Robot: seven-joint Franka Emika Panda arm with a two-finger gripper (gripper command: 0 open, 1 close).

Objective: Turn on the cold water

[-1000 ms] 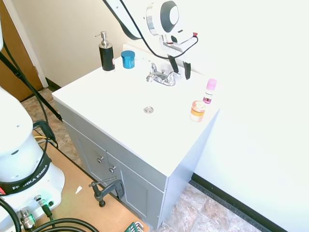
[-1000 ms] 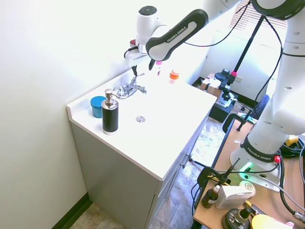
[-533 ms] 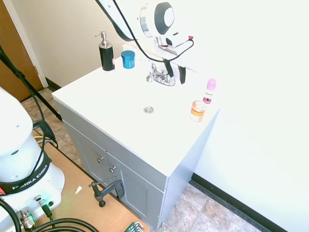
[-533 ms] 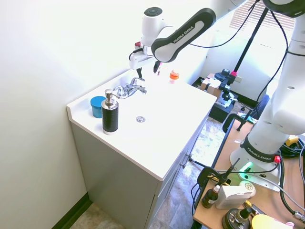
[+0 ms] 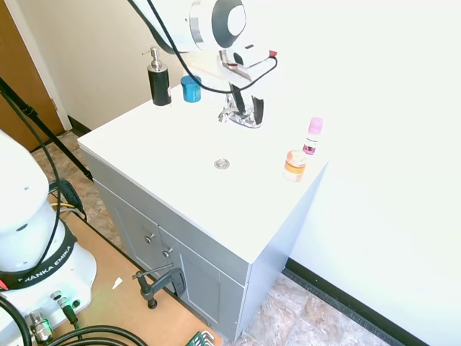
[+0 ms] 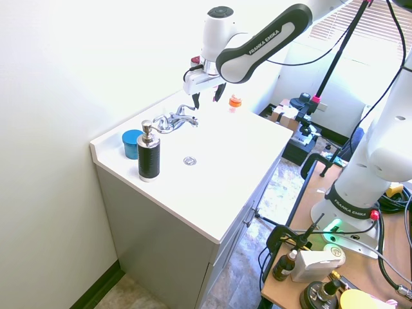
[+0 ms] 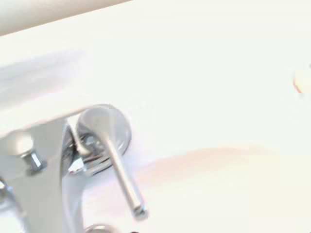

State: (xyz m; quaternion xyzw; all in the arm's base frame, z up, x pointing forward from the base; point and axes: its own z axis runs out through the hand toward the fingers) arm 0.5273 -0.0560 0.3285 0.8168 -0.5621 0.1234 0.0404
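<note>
Jaws (image 5: 246, 106): two black fingers (image 5: 258, 111) pointing down, set apart w/ a clear gap, nothing between them. In 1st ext. view they hang just above the small shiny chrome faucet (image 5: 240, 114), over its handle on the side twd the pink bottle; contact not discernible. 2nd ext. view shows same jaws (image 6: 207, 98) just over the faucet (image 6: 175, 120), gap also visible.

Faucet: at back edge of the white counter (image 5: 180, 151), short spout facing the round metal drain (image 5: 222, 164). Two lever handles. No water seen at spout. Wrist view: one chrome lever handle (image 7: 119, 167) close up, long thin lever running out from a round base, faucet body beside it; rest blurred.

White arm (image 6: 257, 45) comes in from above, wrist over back of counter.

Other items on counter: black pump bottle w/ silver top (image 5: 158, 78) and blue round container (image 5: 191, 88) near the back corner, side by side, apart from faucet. Pink-capped small bottle (image 5: 313, 135) and short orange-lidded jar (image 5: 294, 165) at the opposite end, near each other, well apart from faucet.

Grey cabinet (image 5: 173, 245) under counter, doors closed.
</note>
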